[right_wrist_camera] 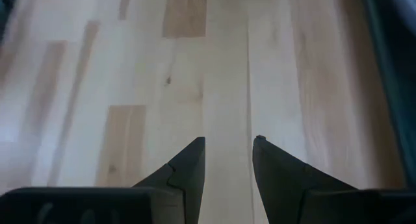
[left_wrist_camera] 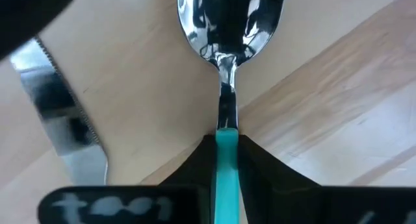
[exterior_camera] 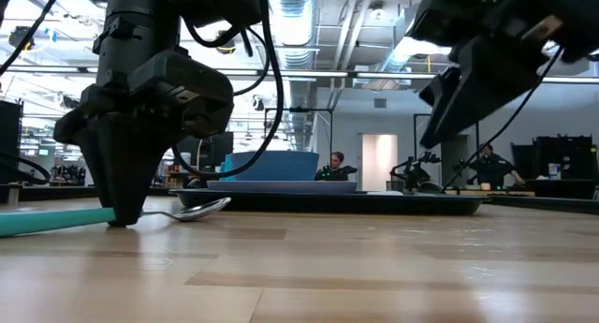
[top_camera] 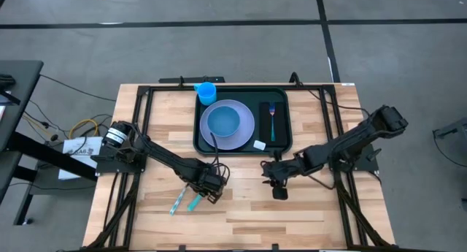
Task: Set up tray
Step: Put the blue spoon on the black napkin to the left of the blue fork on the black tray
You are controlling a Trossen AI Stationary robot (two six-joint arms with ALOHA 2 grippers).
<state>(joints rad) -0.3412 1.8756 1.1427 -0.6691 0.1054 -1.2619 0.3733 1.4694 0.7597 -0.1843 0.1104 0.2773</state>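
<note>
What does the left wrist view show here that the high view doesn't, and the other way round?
Only the left wrist view: the left claw is shut on the spoon at its teal handle, the shiny bowl pointing ahead, with the serrated knife lying beside it.

Only the high view: the tray holding the plate, bowl, blue cup and fork, and the right claw open over bare table.

Both: the wooden table and the two teal-handled utensils under the left claw.
</note>
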